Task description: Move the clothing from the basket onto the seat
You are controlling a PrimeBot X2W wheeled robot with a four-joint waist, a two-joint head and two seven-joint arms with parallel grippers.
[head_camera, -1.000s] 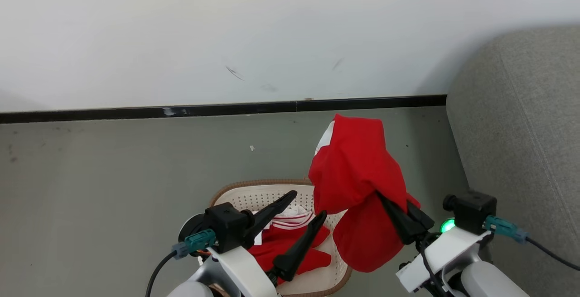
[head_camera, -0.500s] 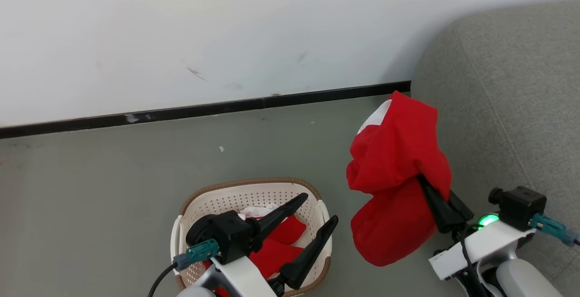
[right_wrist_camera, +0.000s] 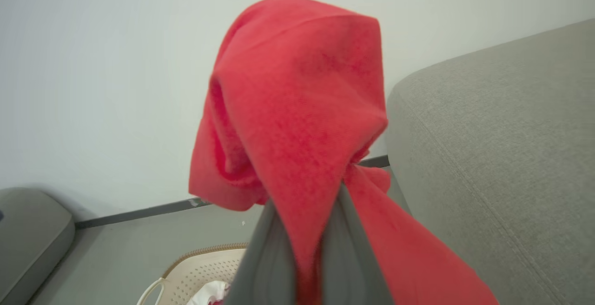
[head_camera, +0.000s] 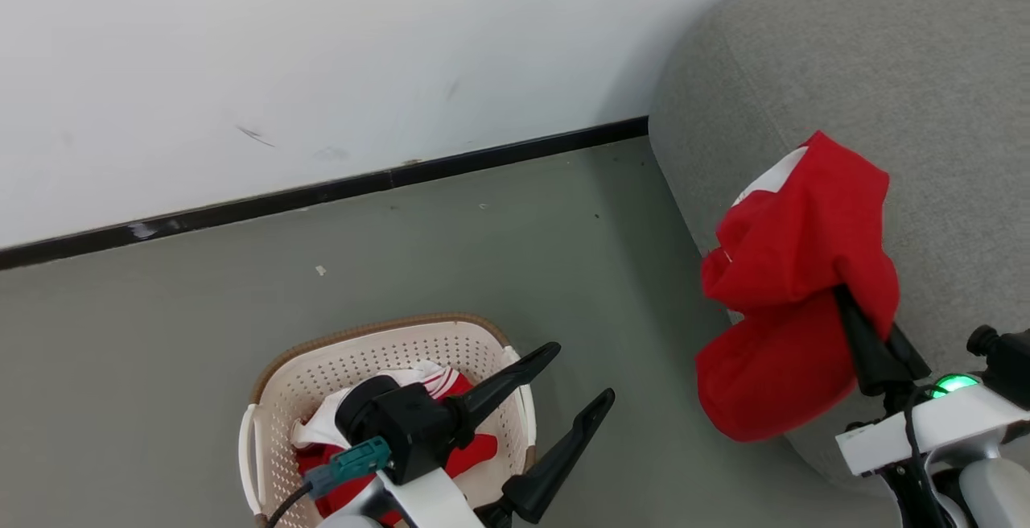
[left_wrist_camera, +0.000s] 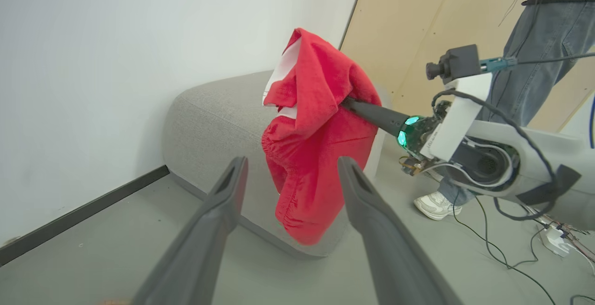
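Note:
My right gripper is shut on the clothing, a bright red garment with a white panel. The garment hangs in a bunch from the fingers, clear of the floor. It overlaps the rounded edge of the seat, a large grey sofa. The clothing dangles in front of the seat in the left wrist view. The cream basket stands on the floor at the lower left, with more red and white fabric inside. My left gripper is open and holds nothing, above the basket's right side.
A white wall with a black baseboard runs behind the basket. A person's leg in jeans and a white shoe stand beyond my right arm, with cables on the floor. Another grey cushion lies at far left.
The head camera has swung to the right. My right gripper has carried the red garment away from above the basket to the sofa's edge. The left gripper stays open.

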